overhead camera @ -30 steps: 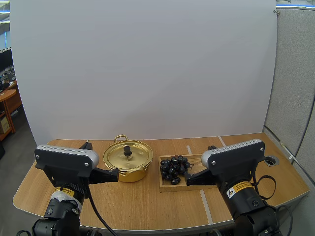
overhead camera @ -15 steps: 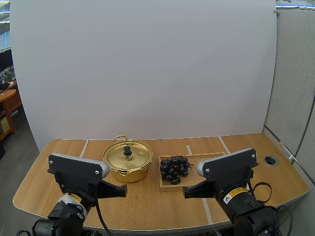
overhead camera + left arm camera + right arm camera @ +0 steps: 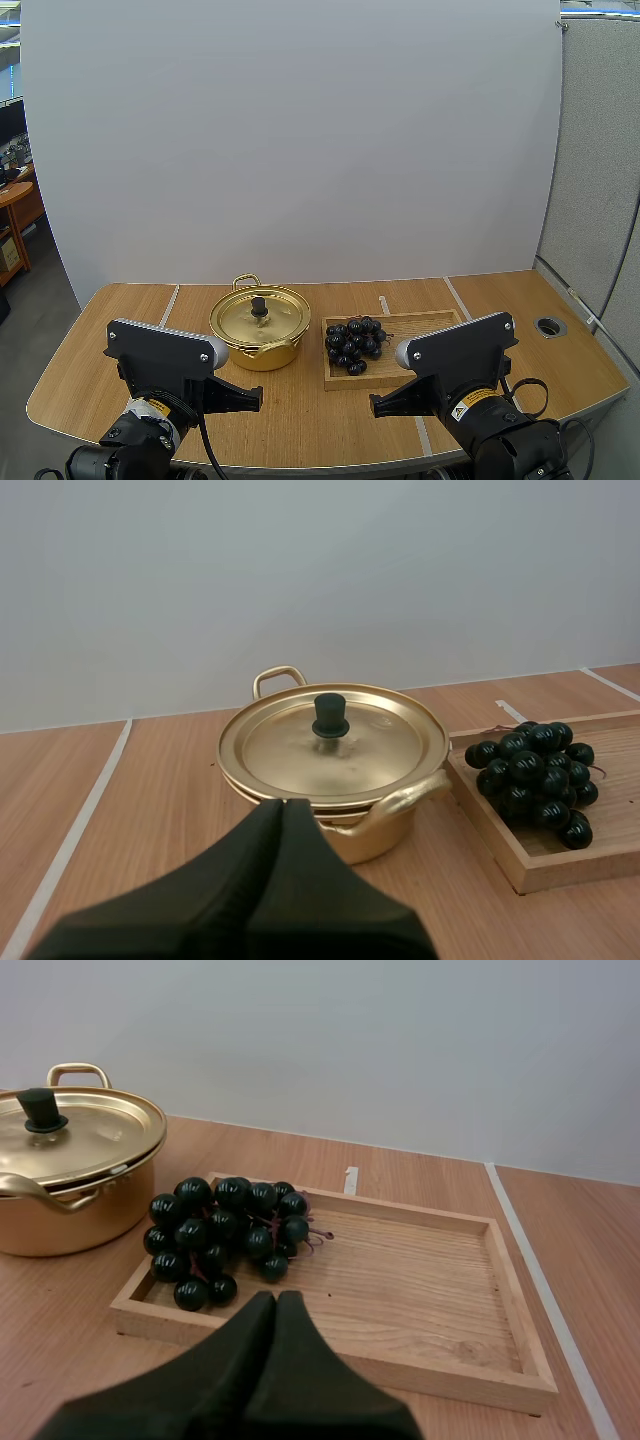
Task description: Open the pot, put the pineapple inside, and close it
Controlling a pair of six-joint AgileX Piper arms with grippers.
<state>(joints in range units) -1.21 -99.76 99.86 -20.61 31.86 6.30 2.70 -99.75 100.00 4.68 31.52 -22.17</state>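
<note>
Pot [image 3: 262, 356], lid [image 3: 276, 318] on, stands on the table [image 3: 300, 412] just left of the tray [image 3: 420, 326] holding grapes [image 3: 354, 343] in the high view. Left wrist view: left hand [image 3: 283, 806] pinched together, empty, short of the pot. Right wrist view: right hand [image 3: 275, 1298] likewise, before the tray.

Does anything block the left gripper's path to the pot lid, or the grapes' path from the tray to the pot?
Nothing visible blocks the left gripper from the lid. The closed lid itself bars the grapes from the pot.
</note>
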